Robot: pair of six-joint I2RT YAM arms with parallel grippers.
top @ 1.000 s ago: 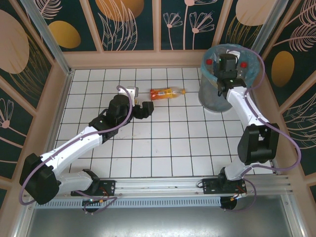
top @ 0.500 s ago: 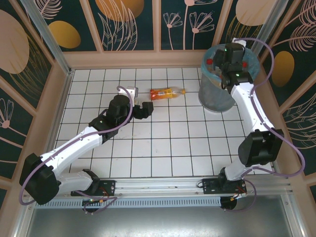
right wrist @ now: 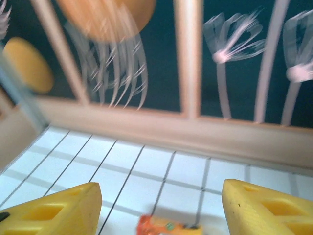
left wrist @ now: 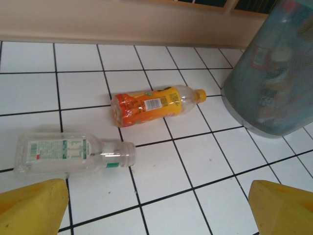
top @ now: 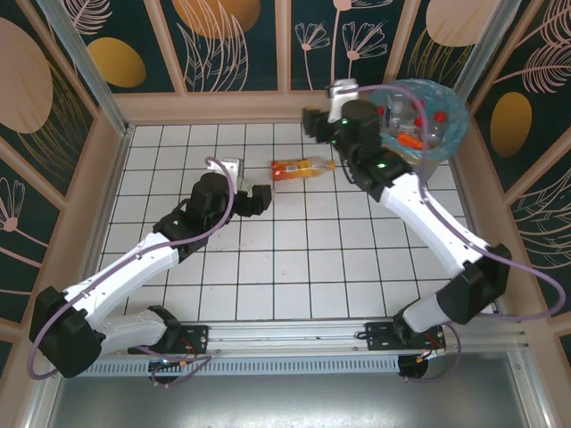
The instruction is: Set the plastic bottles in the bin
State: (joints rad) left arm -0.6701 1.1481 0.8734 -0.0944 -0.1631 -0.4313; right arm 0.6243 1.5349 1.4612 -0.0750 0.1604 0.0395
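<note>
Right gripper: two yellow fingers at the lower corners, set wide apart, with nothing gripped between them.
Plastic bottle: orange label, cut off by the lower border, lying on the bench between the fingers.
Bench: white tiles, dark grid lines.
Skirting: beige, along the bench's far edge.
Wall: dark teal panels, beige uprights, orange ovals, pale flower motifs.
Everything is blurred.

This is a staged robot test cell, not a lived-in room. A white tabletop ruled in a black grid is boxed in by pale wooden-framed walls with dark teal floral panels. Two white robot arms are bolted to an aluminium rail at the near edge.
</note>
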